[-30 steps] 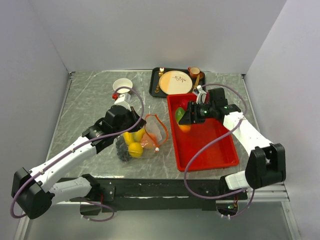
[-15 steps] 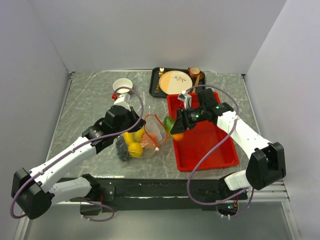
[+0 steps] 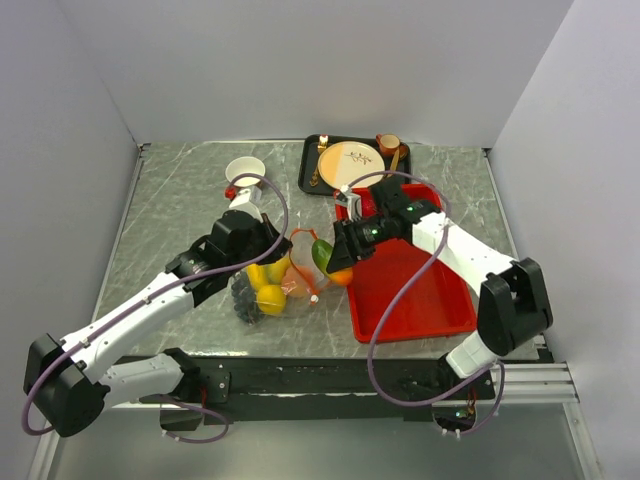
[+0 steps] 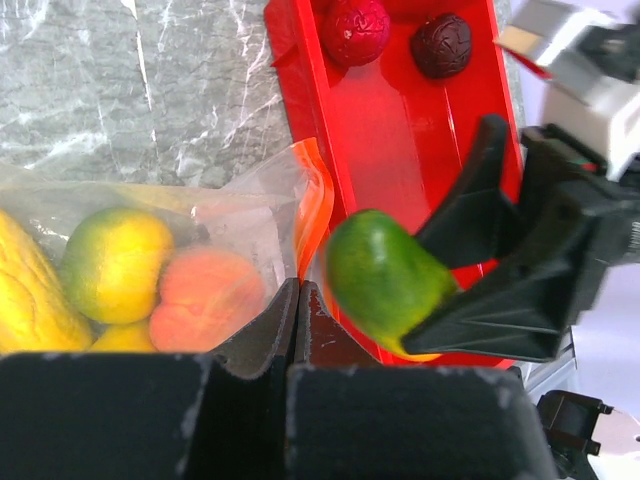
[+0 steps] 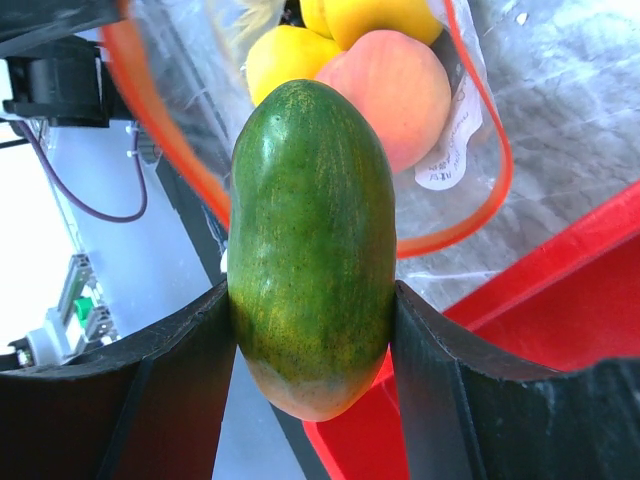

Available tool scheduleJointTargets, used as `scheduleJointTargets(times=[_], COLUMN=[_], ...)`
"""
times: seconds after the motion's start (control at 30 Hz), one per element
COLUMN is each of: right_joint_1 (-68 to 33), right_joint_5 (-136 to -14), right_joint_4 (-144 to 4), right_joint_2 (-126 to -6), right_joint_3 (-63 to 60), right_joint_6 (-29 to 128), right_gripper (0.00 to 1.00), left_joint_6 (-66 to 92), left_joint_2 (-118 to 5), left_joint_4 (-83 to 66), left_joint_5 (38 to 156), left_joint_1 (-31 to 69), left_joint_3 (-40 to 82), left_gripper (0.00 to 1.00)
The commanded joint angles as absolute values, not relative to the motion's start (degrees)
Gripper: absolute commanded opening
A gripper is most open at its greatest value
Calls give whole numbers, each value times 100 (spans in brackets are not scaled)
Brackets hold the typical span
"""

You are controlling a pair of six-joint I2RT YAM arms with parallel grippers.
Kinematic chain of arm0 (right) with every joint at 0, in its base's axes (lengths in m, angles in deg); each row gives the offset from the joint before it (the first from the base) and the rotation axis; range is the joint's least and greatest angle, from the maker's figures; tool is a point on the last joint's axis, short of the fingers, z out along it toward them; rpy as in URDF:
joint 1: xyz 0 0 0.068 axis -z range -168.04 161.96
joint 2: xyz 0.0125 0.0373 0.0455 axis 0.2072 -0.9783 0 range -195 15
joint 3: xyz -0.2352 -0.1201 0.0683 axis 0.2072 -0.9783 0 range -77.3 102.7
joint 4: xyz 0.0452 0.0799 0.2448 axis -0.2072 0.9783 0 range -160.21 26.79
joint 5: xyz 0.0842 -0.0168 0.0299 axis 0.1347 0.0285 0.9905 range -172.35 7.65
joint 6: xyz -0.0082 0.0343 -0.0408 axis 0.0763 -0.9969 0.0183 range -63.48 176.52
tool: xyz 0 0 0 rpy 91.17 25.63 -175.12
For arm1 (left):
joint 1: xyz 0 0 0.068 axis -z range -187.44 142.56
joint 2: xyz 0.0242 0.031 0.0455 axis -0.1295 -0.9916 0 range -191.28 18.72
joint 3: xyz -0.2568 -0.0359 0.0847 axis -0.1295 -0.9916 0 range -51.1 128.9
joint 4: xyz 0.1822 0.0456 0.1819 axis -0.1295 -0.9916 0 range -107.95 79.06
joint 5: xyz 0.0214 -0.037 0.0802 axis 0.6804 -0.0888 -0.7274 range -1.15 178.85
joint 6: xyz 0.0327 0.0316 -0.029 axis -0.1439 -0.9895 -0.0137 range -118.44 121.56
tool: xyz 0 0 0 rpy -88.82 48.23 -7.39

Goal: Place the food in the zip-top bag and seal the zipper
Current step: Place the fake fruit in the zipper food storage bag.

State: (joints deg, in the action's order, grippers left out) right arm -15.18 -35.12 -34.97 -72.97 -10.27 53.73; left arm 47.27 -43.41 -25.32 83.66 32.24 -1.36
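The clear zip-top bag (image 3: 283, 285) lies left of the red tray (image 3: 420, 290), its mouth held open toward the tray and edged by the orange-red zipper strip (image 3: 322, 250). Inside are a peach (image 4: 205, 298), a lemon (image 4: 115, 262), other yellow pieces and a dark grape bunch (image 3: 243, 292). My left gripper (image 3: 282, 258) is shut on the bag's edge near the mouth (image 4: 297, 300). My right gripper (image 3: 336, 262) is shut on the orange-green mango (image 5: 312, 245) and holds it just in front of the bag's mouth. A red apple (image 4: 355, 28) and a dark plum (image 4: 443, 44) lie in the tray.
A dark tray with a cream plate (image 3: 350, 163), cutlery and a cup stands behind the red tray. A white bowl (image 3: 245, 170) sits at the back left. Grey walls close in the table.
My right gripper has carried the mango left, out of the red tray and up to the bag's mouth. The left arm has held still with the bag.
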Motion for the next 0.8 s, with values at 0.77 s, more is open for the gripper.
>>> scheduleJointTargets(times=[0.77], right_joint_1=[-2170], right_joint_5=[-4069], right_joint_4=[-4191], right_joint_2=[-8519], right_joint_3=[382], right_joint_6=[3895], right_gripper=[31], left_joint_6=[4682], left_joint_2=[-4430], left_joint_4=[-2193], left_joint_5=[8569], left_joint_1=[3246], left_joint_3=[-21], left_gripper=[1])
